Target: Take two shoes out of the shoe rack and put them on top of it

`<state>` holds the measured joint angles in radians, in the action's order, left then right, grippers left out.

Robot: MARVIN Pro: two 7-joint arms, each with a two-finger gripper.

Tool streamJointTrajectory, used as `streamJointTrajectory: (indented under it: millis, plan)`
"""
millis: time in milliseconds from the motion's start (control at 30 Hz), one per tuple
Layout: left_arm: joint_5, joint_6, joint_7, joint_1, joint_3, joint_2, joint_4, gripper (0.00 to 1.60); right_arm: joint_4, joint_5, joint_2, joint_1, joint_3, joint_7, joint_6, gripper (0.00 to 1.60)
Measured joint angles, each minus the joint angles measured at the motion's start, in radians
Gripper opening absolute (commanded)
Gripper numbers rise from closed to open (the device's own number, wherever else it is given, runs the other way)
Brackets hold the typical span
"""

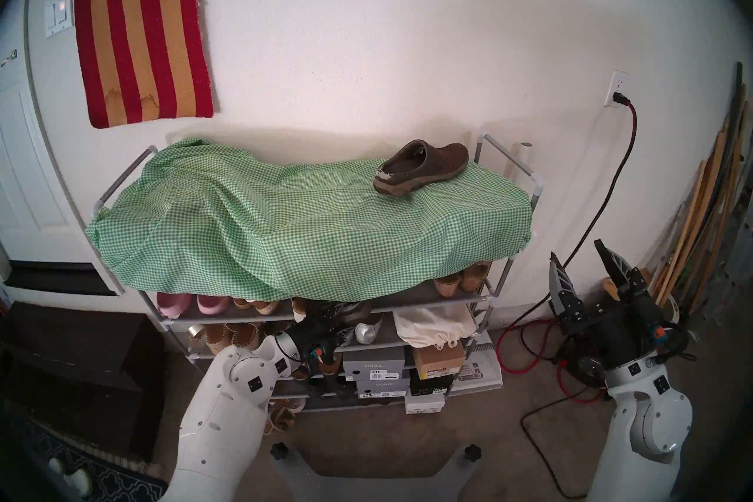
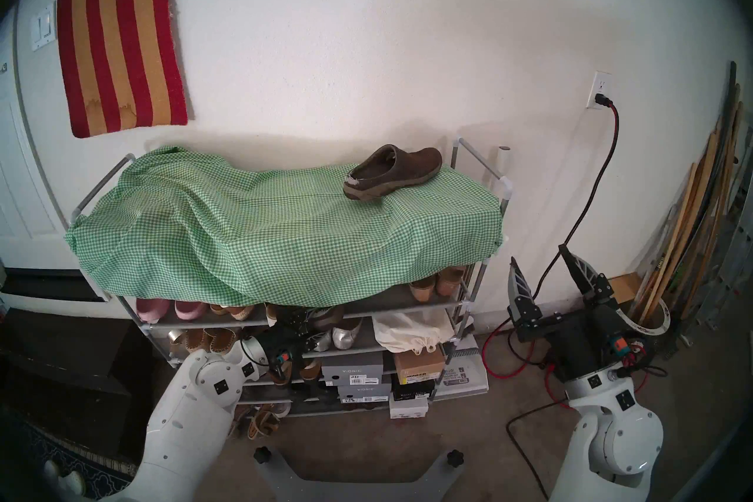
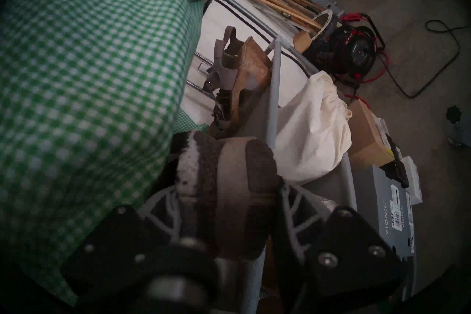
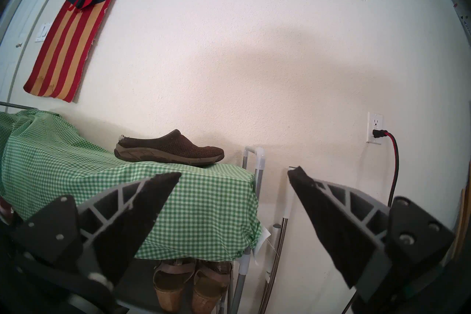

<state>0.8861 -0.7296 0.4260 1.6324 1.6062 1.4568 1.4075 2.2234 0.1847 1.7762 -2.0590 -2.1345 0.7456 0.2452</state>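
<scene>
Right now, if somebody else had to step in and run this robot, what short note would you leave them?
Left gripper: fingers shut on the second brown clog, gripped at its worn heel, at the shelf just under the green gingham cloth.
Right gripper: open, empty, raised beside the right end of the shoe rack.
Done: the first brown clog sits on the cloth-covered top, toward the right end.
Left: draw the held clog clear of the shelf and the hanging cloth, lift it, and set it on top, probably beside its mate. Watch that the cloth does not snag.
</scene>
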Motion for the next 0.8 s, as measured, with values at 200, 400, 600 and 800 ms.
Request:
streamJointTrajectory:
  millis: [200, 400, 600, 800]
  plan:
    - [-0.090, -0.025, 0.073, 0.045, 0.023, -0.021, 0.086, 0.00, 0.000, 0.000, 0.000, 0.000, 0.000, 0.000, 0.000, 1.60]
    - [-0.175, -0.041, 0.146, 0.106, 0.052, -0.053, 0.184, 0.00, 0.000, 0.000, 0.000, 0.000, 0.000, 0.000, 0.000, 1.60]
    - [-0.226, -0.049, 0.216, 0.167, 0.076, -0.088, 0.258, 0.00, 0.000, 0.001, 0.000, 0.000, 0.000, 0.000, 0.001, 1.60]
    - [-0.272, -0.048, 0.312, 0.235, 0.104, -0.120, 0.324, 0.00, 0.000, 0.001, 0.000, 0.000, 0.000, 0.000, 0.001, 1.60]
